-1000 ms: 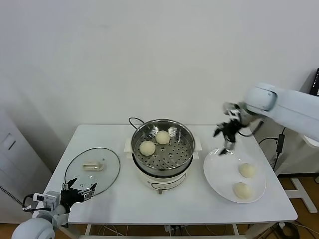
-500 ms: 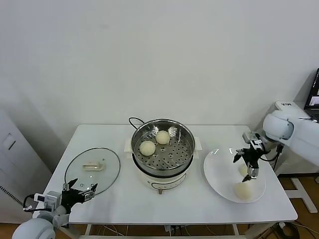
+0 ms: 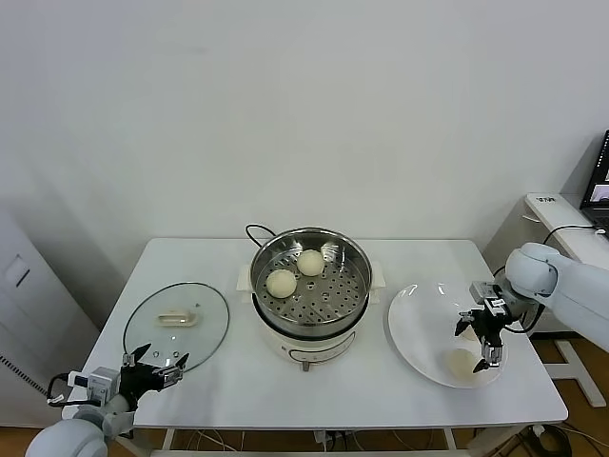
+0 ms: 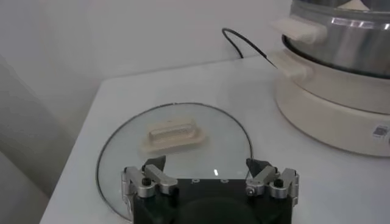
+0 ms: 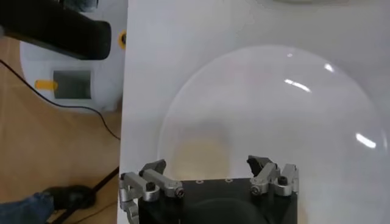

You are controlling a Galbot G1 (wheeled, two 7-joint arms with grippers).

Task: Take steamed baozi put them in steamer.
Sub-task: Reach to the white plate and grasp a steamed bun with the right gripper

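The steel steamer [image 3: 324, 303] stands mid-table on its white pot base and holds two cream baozi [image 3: 281, 282] [image 3: 310, 262]. On the white plate [image 3: 417, 319] at the right, one baozi [image 3: 460, 362] shows; the other is hidden behind my right gripper [image 3: 481, 335]. That gripper is open and low over the plate. In the right wrist view a cream baozi [image 5: 198, 149] lies on the plate [image 5: 280, 103] just ahead of the open right gripper [image 5: 207, 165]. My left gripper [image 3: 149, 367] is open and parked at the front left corner.
A round glass lid [image 3: 176, 322] with a cream handle lies flat at the table's left; it also shows in the left wrist view [image 4: 177, 143] ahead of the left gripper [image 4: 205, 165]. A black cord [image 3: 255, 230] runs behind the steamer [image 4: 341, 36]. The table edge is close behind the plate.
My right gripper has swung from up beside the steamer out to the right and come down over the plate, now covering the farther bun. The left arm has barely moved.
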